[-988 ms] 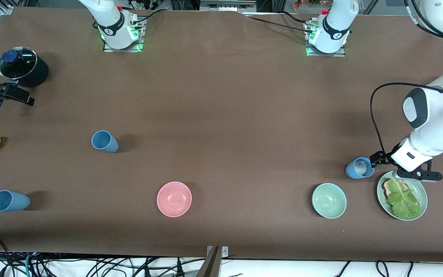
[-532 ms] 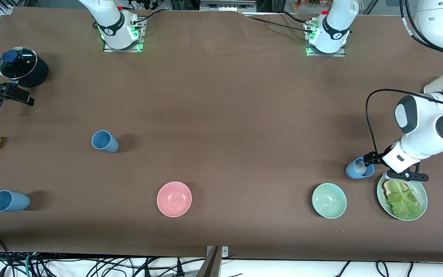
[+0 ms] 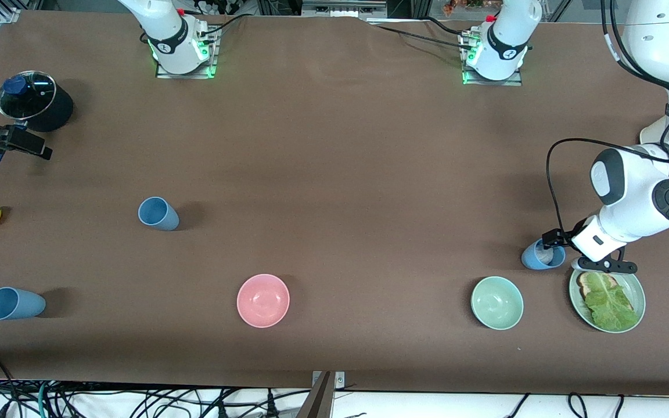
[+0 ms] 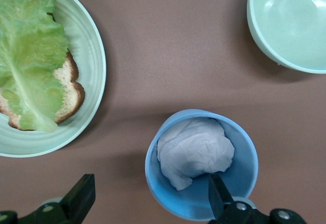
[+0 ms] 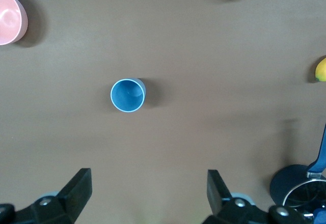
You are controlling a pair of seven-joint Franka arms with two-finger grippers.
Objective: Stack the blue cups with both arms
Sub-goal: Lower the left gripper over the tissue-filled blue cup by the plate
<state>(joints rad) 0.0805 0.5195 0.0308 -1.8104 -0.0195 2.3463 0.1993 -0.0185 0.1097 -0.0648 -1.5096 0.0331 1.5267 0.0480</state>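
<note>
L gripper (image 4: 147, 201), jaws wide, sits low over blue cup w/ white wad (image 4: 201, 164), one finger inside its rim, other outside by plate (image 4: 97, 76); R gripper (image 5: 147, 196) wide, above empty blue cup (image 5: 127, 95).

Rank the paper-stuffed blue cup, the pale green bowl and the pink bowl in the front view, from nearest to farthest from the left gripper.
1. Paper-stuffed blue cup: at the left gripper, its jaws open around the rim.
2. Pale green bowl: nearer the front camera than that cup.
3. Pink bowl: mid-table, toward the right arm's end.
</note>
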